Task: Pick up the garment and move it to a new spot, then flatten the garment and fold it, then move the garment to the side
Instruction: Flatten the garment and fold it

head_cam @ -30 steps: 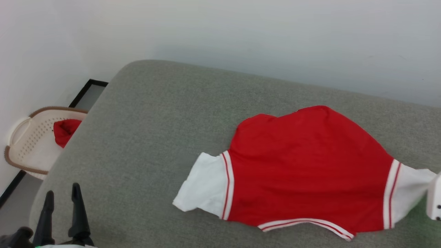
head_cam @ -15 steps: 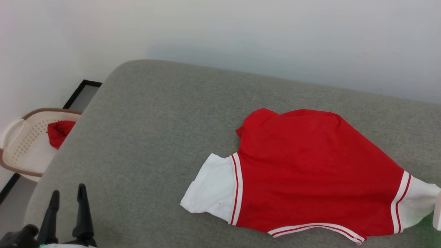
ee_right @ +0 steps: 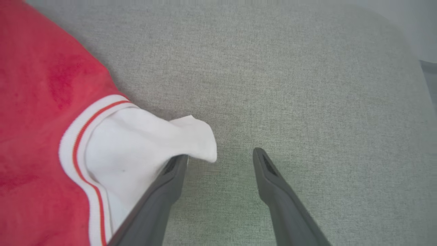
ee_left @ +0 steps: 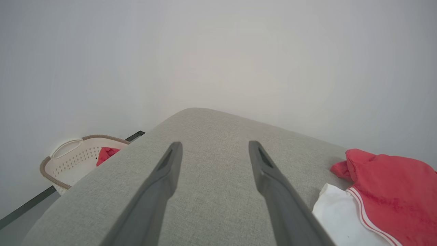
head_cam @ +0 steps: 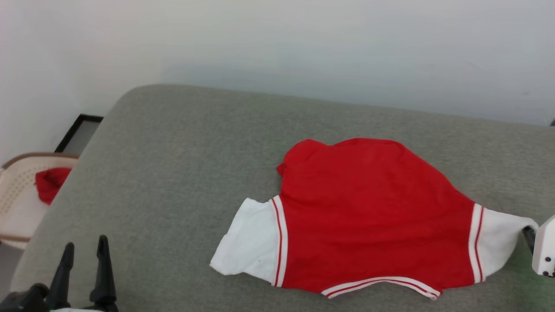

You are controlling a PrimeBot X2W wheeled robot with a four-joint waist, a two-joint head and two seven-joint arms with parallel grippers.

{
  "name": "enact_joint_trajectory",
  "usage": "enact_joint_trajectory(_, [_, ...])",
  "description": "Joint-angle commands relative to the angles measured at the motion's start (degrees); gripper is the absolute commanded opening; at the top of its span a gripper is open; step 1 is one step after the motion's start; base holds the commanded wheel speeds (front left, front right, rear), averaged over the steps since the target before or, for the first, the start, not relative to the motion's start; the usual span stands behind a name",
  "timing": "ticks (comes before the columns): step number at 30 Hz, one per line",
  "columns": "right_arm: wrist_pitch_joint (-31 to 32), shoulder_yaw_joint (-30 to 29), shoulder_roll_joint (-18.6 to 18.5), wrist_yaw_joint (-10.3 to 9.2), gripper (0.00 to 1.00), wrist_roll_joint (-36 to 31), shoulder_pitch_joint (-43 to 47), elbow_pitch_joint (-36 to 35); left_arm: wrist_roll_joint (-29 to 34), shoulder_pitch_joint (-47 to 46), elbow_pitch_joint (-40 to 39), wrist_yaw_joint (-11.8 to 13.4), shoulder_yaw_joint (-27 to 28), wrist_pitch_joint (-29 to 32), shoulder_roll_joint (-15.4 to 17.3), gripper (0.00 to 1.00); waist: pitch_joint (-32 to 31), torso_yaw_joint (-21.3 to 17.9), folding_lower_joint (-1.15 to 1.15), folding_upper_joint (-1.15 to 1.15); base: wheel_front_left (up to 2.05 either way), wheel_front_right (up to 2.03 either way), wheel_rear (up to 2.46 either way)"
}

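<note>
The garment (head_cam: 373, 212) is laid on the surface (head_cam: 173, 173); left gripper (ee_left: 214, 142) and right gripper (ee_right: 219, 153) are held wide, its sleeve perhaps touching the latter.

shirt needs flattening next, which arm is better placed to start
Right. The right fingers stand open against the end of the white sleeve of the shirt, so a short move should regrip it. The left fingers, also open, hover over the near left corner of the grey cushion, well clear of the shirt.

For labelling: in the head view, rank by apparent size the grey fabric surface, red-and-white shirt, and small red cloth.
Largest first:
Grey fabric surface
Red-and-white shirt
Small red cloth, farther off and partly hidden
</note>
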Motion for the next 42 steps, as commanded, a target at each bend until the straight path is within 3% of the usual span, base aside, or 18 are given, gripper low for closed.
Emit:
enact_joint_trajectory(1, [-0.81, 0.50, -0.26, -0.06, 1.00, 0.95, -0.28, -0.33, 0.75, 0.63, 0.16, -0.16, 0.09, 0.01, 0.27, 1.00, -1.26, -1.56, 0.00, 0.00, 0.00, 0.00, 0.00])
enact_joint_trajectory(11, [-7.45, 2.86, -0.48, -0.06, 1.00, 4.27, 3.18, -6.42, 2.90, 3.54, -0.79, -0.16, 0.06, 0.00, 0.53, 1.00, -4.61, -5.61, 0.00, 0.00, 0.00, 0.00, 0.00])
enact_joint_trajectory(20, [-13.57, 3.11, 1.74, -0.06, 1.00, 5.71, 8.69, -14.44, 2.66, 5.09, -1.53, -0.16, -1.47, 0.09, 0.84, 1.00, -5.78, -8.81, 0.00, 0.00, 0.00, 0.00, 0.00])
enact_joint_trajectory(24, [-15.21, 1.58, 3.44, -0.06, 1.00, 5.14, 11.53, -18.71, 0.40, 4.01, -2.17, -0.17, -4.06, 2.78, 2.02, 1.00, -5.58, -10.09, 0.00, 0.00, 0.00, 0.00, 0.00])
enact_joint_trajectory(30, [-15.54, -0.80, 7.31, -0.05, 1.00, 3.60, 15.40, -25.66, -6.85, 1.12, -3.60, -0.16, -7.81, 14.78, 5.39, 1.00, -4.65, -12.01, 0.00, 0.00, 0.00, 0.00, 0.00])
enact_joint_trajectory(35, [-15.07, -2.18, 10.48, -0.05, 1.00, 2.87, 17.71, -30.33, -13.80, -2.83, -3.74, 0.07, -8.84, 28.53, 8.36, 1.00, -3.48, -13.76, 0.00, 0.00, 0.00, 0.00, 0.00])
enact_joint_trajectory(42, [-14.22, -3.28, 13.76, -0.05, 1.00, 2.50, 19.77, -33.71, -19.30, -7.99, -1.14, 3.57, -10.05, 46.27, 11.64, 1.00, -1.69, -16.11, 0.00, 0.00, 0.00, 0.00, 0.00])
